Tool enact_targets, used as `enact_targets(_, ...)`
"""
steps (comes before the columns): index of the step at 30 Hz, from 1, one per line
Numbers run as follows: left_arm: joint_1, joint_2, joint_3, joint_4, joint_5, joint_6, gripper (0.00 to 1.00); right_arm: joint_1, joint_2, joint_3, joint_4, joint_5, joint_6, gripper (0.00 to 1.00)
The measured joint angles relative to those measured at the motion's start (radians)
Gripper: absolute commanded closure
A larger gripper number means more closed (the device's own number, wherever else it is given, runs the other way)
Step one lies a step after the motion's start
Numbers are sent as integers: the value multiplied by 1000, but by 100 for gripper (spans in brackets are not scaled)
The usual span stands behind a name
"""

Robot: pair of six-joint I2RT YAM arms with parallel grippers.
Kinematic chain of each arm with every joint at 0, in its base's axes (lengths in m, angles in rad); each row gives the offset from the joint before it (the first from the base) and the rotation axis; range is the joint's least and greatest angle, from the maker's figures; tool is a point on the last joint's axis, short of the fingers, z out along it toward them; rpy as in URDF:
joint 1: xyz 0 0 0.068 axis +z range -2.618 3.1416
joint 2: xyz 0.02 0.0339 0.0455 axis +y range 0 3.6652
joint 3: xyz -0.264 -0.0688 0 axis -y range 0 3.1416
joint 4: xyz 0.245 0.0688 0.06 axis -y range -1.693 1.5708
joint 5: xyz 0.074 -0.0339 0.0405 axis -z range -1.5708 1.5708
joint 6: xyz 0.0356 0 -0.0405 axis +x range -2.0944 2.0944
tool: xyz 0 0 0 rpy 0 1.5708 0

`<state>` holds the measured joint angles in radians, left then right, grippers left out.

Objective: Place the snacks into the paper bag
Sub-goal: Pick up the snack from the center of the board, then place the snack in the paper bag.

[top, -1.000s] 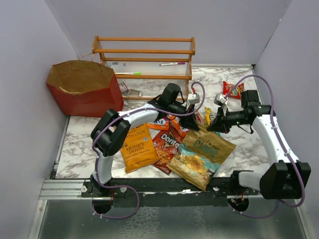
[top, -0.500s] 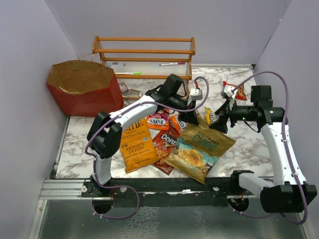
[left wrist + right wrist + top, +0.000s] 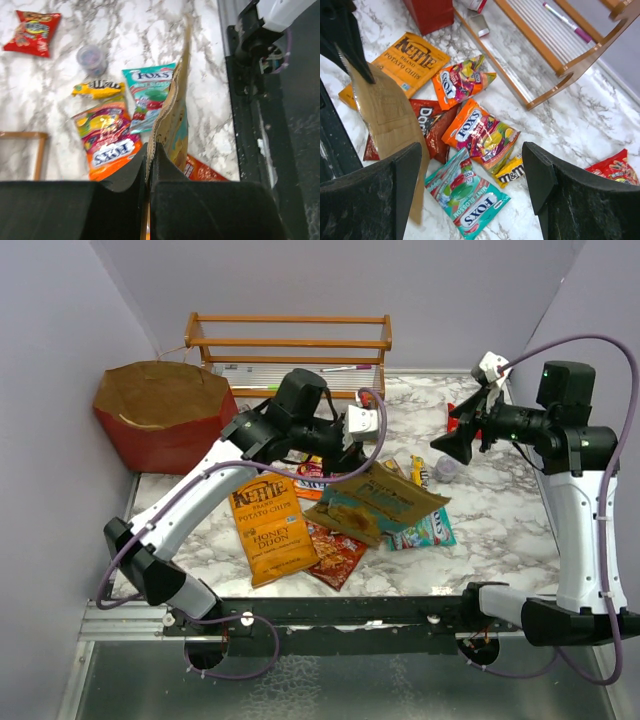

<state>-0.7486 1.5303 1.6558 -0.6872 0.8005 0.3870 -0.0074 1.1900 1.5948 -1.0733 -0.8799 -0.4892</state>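
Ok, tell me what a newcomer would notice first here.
The left claw, shut on the tan-teal chip bag, holds it above a bright scatter of packets in the middle, the orange Kettle bag largest among them. The red paper bag stands open at the far left. The right claw hangs open, holding nothing, over the right side.
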Motion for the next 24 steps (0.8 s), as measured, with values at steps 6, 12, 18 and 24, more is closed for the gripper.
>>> enact_targets(6, 0, -93, 44, -124, -181, 103, 100, 0, 15, 12, 37, 30, 26, 18)
enact_targets(12, 63, -168, 124, -200, -299, 176, 100, 0, 16, -169, 107, 63, 16, 18)
enact_targets(18, 192, -205, 226, -232, -365, 223, 100, 0, 28, -343, 172, 76, -14, 18)
enact_targets(24, 264, -200, 360, -262, -476, 252, 100, 0, 28, -495, 265, 76, -31, 19)
